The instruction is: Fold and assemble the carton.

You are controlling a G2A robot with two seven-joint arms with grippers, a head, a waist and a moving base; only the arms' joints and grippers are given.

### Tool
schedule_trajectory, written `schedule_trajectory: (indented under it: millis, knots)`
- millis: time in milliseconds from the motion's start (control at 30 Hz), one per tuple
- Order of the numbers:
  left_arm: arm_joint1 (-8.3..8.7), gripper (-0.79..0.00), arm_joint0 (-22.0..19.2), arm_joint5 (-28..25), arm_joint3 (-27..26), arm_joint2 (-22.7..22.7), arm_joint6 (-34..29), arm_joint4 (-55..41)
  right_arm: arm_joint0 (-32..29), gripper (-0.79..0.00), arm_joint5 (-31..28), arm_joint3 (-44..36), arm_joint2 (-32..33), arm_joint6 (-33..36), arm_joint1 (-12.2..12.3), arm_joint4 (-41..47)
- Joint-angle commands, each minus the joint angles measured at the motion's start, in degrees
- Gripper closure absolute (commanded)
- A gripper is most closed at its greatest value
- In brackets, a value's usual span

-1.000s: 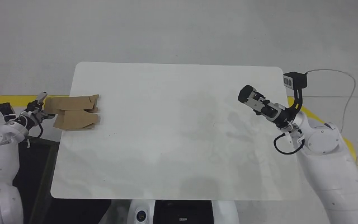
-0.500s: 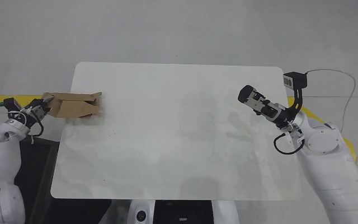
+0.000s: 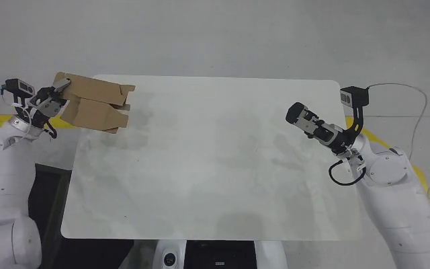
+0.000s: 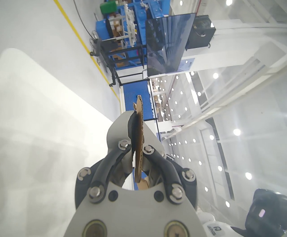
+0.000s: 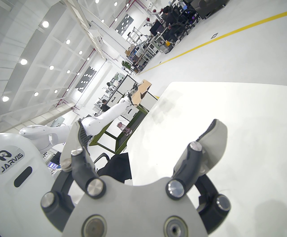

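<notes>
Carton (image 3: 94, 103) is raised and swung toward the far left corner of the table (image 3: 215, 168), clamped in the left gripper (image 3: 59, 93); the right gripper (image 5: 145, 132) is held spread.

**A:** Plain brown carton (image 3: 94, 101), ridged corrugation along its cut edge, set against a flat white table (image 3: 215, 175).

**B:** And look at the left gripper (image 4: 137, 128): pale grey fingers, black pads, black links, silver screw heads.

**A:** Same scheme on the right gripper (image 5: 146, 129). Grey, black, silver.

**B:** The floor (image 3: 215, 40) is light grey, and there's a yellow line (image 5: 201, 46) running across it.

**A:** Bright blue racks (image 4: 102, 25) beyond, and one green bin (image 4: 108, 7) on top.
</notes>
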Motion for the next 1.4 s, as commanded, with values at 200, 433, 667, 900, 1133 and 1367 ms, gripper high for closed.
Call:
schedule_trajectory:
  millis: [200,433,667,900,1133,1367]
  knots:
    - [-3.23,0.0,0.2,3.5,-12.8,8.4,3.9,-0.1,0.0,-0.785,0.0,0.0,0.0,0.0,0.0,0.0]
    - [-5.28,0.0,-3.3,4.9,-15.4,14.9,4.9,1.8,0.0,-0.785,0.0,0.0,0.0,0.0,0.0,0.0]
    - [-7.71,0.0,-6.1,4.1,-17.9,22.1,3.2,2.8,0.0,-0.785,0.0,0.0,0.0,0.0,0.0,0.0]
    - [-10.31,0.0,-8.3,4.3,-19.6,29.2,2.0,3.7,0.0,-0.785,0.0,0.0,0.0,0.0,0.0,0.0]
    - [-12.09,0.0,-7.6,3.6,-21.5,33.0,1.3,1.8,0.0,-0.785,0.0,0.0,0.0,0.0,0.0,0.0]
    - [-12.66,0.0,-4.6,2.3,-24.8,35.2,1.2,4.1,0.0,-0.785,0.0,0.0,0.0,0.0,0.0,0.0]
